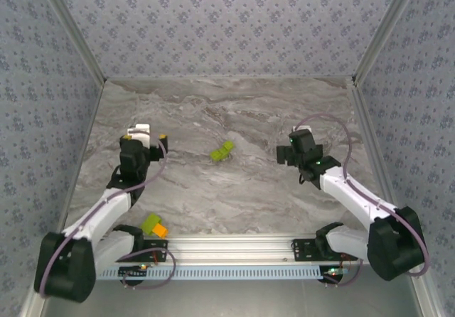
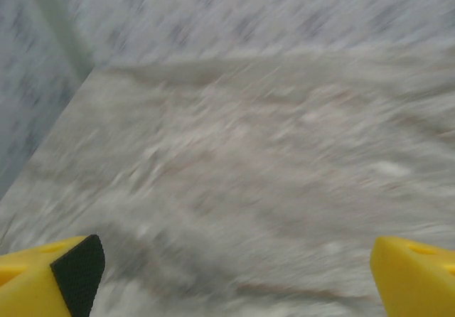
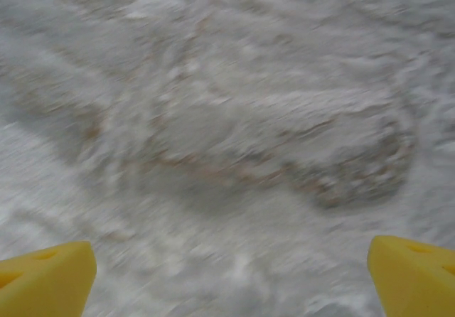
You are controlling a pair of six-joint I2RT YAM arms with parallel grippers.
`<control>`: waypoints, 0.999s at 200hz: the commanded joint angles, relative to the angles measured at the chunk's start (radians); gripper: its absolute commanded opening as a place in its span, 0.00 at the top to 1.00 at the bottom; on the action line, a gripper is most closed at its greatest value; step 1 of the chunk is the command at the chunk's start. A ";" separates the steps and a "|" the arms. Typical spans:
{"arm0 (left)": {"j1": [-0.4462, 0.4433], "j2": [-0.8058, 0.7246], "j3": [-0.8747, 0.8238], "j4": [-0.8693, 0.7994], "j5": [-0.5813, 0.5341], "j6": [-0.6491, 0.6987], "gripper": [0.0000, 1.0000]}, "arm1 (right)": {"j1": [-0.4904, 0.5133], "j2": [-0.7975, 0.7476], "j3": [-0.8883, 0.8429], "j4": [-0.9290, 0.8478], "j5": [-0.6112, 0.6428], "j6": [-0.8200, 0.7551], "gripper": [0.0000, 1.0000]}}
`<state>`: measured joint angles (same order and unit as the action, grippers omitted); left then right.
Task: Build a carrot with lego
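The carrot (image 1: 155,226), an orange brick joined to a lime-green one, lies near the table's front edge beside the left arm's base. An all-green lego clump (image 1: 222,151) sits mid-table between the arms. My left gripper (image 1: 145,133) hovers at the left side of the table, well back from the carrot and left of the clump. Its yellow fingers (image 2: 44,280) stand wide apart, and the left gripper (image 2: 238,278) is open over bare marble. The right gripper (image 1: 291,151) is right of the clump; the right gripper (image 3: 231,278) is open too, with blurred marble between its fingertips (image 3: 414,274).
The marble tabletop (image 1: 234,189) is walled by patterned panels at the back and both sides. An aluminium rail (image 1: 234,249) with the arm bases runs along the near edge, just in front of the carrot.
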<state>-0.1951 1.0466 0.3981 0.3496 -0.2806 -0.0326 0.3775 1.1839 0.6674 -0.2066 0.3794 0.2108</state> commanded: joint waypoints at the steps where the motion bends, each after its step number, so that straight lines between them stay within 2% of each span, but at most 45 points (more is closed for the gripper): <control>1: 0.084 0.122 -0.023 0.138 0.026 -0.067 0.03 | -0.058 0.046 -0.036 0.198 0.129 -0.117 0.00; 19: 0.134 0.271 0.019 0.220 0.113 -0.069 0.03 | -0.098 0.050 -0.105 0.418 0.115 -0.165 0.00; 27: 0.157 0.327 0.075 0.155 0.136 -0.074 0.03 | -0.112 0.064 -0.137 0.510 0.132 -0.174 0.00; 34: 0.173 0.347 0.102 0.126 0.142 -0.083 0.03 | -0.134 0.083 -0.170 0.580 0.136 -0.166 0.00; 52: 0.206 0.324 0.065 0.176 0.141 -0.108 0.03 | -0.201 0.171 -0.242 0.732 0.095 -0.111 0.00; 54: 0.209 0.319 0.059 0.180 0.140 -0.110 0.03 | -0.201 0.178 -0.245 0.769 0.101 -0.147 0.00; 62: 0.223 0.302 0.033 0.214 0.137 -0.123 0.03 | -0.194 0.172 -0.212 0.675 0.096 -0.114 0.00; 71: 0.232 0.297 0.024 0.224 0.141 -0.130 0.03 | -0.192 0.190 -0.226 0.755 0.091 -0.152 0.00; 79: 0.236 0.304 0.033 0.216 0.158 -0.124 0.03 | -0.189 0.195 -0.203 0.694 0.096 -0.125 0.00; 113: 0.280 0.367 0.097 0.179 0.286 -0.092 0.03 | -0.201 0.215 -0.190 0.706 0.073 -0.173 0.00; 145: 0.345 0.402 0.101 0.230 0.420 -0.089 0.03 | -0.266 0.227 -0.207 0.783 -0.007 -0.222 0.00; 151: 0.348 0.428 0.076 0.301 0.422 -0.090 0.03 | -0.279 0.236 -0.213 0.804 -0.023 -0.228 0.00; 155: 0.352 0.443 0.072 0.352 0.449 -0.091 0.03 | -0.293 0.254 -0.229 0.853 -0.032 -0.231 0.00; 158: 0.357 0.442 0.084 0.326 0.467 -0.086 0.03 | -0.305 0.275 -0.244 0.900 -0.047 -0.230 0.00; 165: 0.350 0.439 0.102 0.270 0.463 -0.071 0.03 | -0.334 0.308 -0.262 0.994 -0.097 -0.238 0.01; 176: 0.348 0.444 0.106 0.268 0.480 -0.062 0.03 | -0.365 0.294 -0.220 0.876 -0.144 -0.207 0.01; 200: 0.341 0.436 0.083 0.304 0.485 -0.057 0.03 | -0.364 0.300 -0.234 0.912 -0.150 -0.210 0.00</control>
<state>0.1547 1.4906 0.4706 0.5819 0.1471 -0.1146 0.0162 1.4834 0.4408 0.6353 0.2932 0.0063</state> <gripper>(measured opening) 0.974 0.999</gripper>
